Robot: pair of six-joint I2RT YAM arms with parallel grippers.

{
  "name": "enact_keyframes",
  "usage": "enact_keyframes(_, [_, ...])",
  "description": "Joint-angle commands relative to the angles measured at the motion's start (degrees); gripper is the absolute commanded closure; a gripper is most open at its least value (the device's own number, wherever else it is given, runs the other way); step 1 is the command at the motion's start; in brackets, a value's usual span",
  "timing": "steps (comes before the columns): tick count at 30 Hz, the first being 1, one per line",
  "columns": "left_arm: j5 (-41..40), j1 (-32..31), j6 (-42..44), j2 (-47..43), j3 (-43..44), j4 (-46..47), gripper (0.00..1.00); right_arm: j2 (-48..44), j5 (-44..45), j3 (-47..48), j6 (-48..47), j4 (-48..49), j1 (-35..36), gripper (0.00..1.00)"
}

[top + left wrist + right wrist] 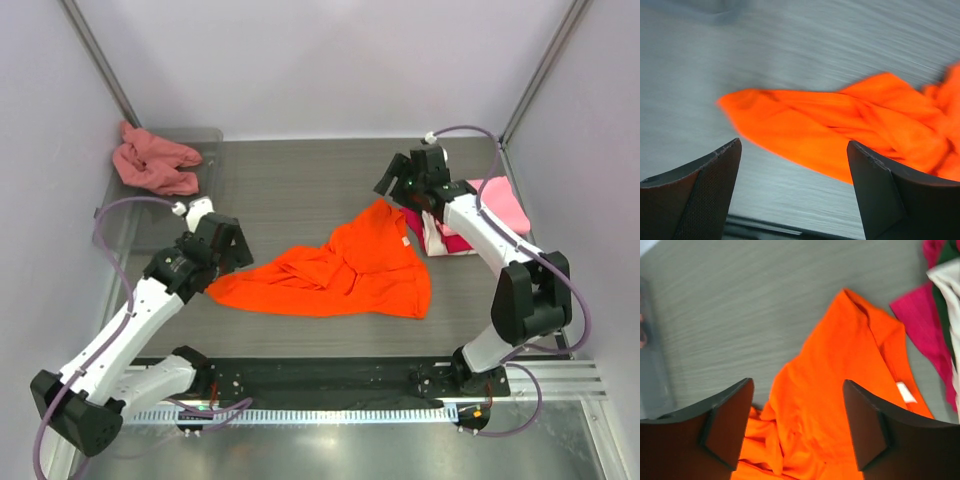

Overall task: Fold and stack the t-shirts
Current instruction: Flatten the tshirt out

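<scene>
Orange t-shirt point(340, 270) (plain); tray point(212, 150) seemingly grey.

Top camera looks down on everything; both wrist cameras closely share the orange t-shirt point(340, 272).

A clear grey plastic tray point(212, 160) sits in the far left corner of a grey wood-grain table point(300, 190), enclosed by white walls point(320, 60) and metal posts point(95, 52).

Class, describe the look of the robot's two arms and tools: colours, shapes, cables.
The left arm and right arm have white shells with black joints. A lilac-grey cable loops along each. The left tool and right tool each end in two dark, wedge-shaped fingers.
</scene>
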Motion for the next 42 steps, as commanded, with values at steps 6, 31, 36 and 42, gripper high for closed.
enact_keyframes(6, [10.1, -9.1, 8.4, 7.4, -0.2, 22.7, 0.18, -13.5, 4.6, -15.3, -4.9, 0.2, -0.4, 0.43])
enact_keyframes(31, [16.1, -17.5, 16.4, 27.2, 5.6, 33.8, 0.23, -4.0, 10.1, -26.6, -5.2, 4.0, -0.5, 0.58])
enact_keyframes(36, [17.3, -17.9, 17.4, 28.9, 6.1, 33.9, 0.24, -4.4, 9.4, -26.8, -5.0, 4.4, -0.4, 0.80])
enact_keyframes(42, [19.0, -19.4, 18.6, 31.6, 7.5, 33.4, 0.24, -9.0, 10.1, -27.0, -4.6, 2.4, -0.5, 0.99])
